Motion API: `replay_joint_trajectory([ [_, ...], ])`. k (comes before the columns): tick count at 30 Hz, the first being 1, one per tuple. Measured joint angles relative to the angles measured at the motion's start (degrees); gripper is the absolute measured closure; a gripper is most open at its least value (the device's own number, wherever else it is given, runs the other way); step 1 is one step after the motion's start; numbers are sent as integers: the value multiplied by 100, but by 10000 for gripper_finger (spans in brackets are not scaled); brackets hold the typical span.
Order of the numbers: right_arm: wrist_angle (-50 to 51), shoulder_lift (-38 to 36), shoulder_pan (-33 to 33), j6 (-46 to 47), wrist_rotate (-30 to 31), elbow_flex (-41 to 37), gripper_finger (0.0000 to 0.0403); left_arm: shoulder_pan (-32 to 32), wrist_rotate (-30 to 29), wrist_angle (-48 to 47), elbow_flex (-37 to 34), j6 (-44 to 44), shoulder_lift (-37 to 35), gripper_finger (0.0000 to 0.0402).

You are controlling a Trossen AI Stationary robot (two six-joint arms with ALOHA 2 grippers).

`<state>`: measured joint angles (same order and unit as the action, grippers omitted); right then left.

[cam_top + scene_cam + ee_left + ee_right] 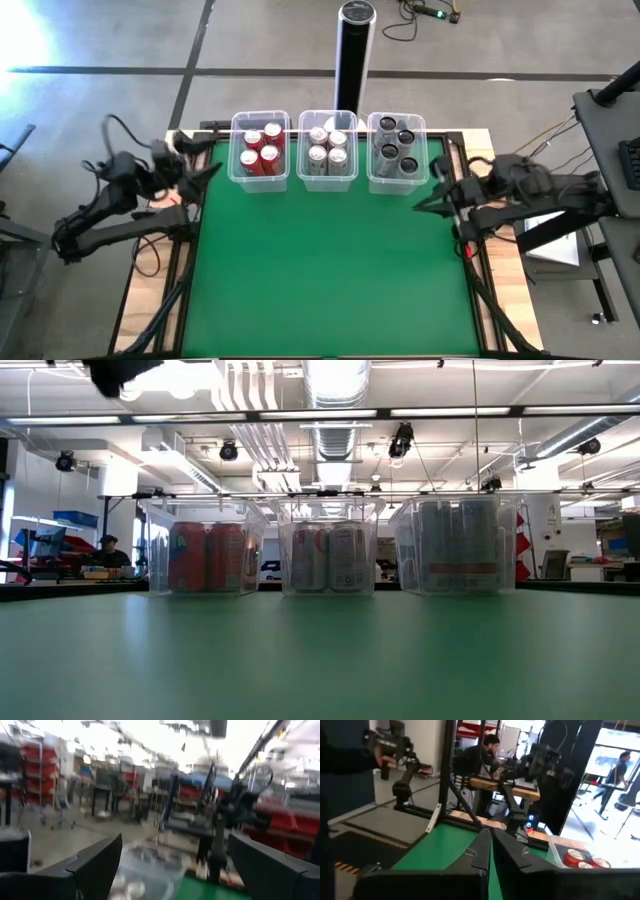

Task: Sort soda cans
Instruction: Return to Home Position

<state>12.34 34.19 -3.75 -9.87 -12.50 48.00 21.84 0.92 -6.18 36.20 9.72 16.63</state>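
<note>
Flat green mat point(330, 270) | clear plastic tubs point(260, 184) | shiny-topped cylindrical cans point(318, 155)

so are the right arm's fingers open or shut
Shut: in the right wrist view the right arm's fingers lie pressed together, with nothing held between them.

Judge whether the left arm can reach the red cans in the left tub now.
Probably yes: the open left gripper sits beside the left tub; its red cans stand uncovered, nothing between.
</note>
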Motion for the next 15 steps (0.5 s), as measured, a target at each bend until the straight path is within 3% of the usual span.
replay_joint_trajectory([
  [6, -1861, -260, 4, 442, 6, -1451, 390, -333, 253, 419, -1254, -12, -545, 53],
  [9, -2134, -531, 4, 579, 70, -1843, 390, -748, 297, 600, -1666, -2, -780, 54],
  [15, -2027, -1752, 4, 387, 753, -2415, 390, -1768, -911, 648, -2360, 162, -1348, 54],
])
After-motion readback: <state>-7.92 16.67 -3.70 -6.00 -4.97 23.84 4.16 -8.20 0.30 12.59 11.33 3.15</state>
